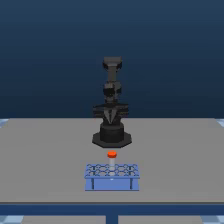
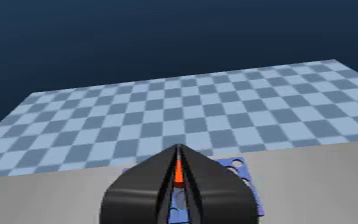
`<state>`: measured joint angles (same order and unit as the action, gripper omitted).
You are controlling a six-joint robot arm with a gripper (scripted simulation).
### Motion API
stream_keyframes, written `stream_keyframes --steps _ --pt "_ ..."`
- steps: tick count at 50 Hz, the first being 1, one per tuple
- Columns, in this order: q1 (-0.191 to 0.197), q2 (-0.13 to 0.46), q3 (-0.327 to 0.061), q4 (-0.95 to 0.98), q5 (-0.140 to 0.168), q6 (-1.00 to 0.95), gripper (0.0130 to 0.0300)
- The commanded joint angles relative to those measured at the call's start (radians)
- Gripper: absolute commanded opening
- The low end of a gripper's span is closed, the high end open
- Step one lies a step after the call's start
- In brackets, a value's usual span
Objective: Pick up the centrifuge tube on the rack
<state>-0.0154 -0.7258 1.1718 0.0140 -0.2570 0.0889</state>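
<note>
The centrifuge tube (image 1: 111, 154) shows in the exterior view as an orange-red cap over a pale body, standing upright in the middle of the rack (image 1: 111, 177); in the wrist view an orange sliver sits between the dark fingers (image 2: 177, 186), which look nearly closed, though a firm hold is unclear; I judge the tube light, stiff, slick plastic, best pinched just under the cap; no writing is legible; the desk (image 1: 45, 150) is plain grey.
</note>
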Motion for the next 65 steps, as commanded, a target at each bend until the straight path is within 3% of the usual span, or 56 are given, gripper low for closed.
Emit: stream_keyframes --steps 1,35,50,58,65 --pt "0.000 0.000 0.000 0.000 0.000 0.000 0.0300" --pt "0.000 0.025 -0.012 -0.008 0.006 0.001 0.0300" --pt "0.001 0.120 -0.062 -0.031 0.037 0.000 0.0300" --pt "0.005 0.221 -0.123 -0.042 0.080 -0.015 0.0300" --pt "0.007 0.268 -0.154 -0.045 0.103 -0.024 0.0300"
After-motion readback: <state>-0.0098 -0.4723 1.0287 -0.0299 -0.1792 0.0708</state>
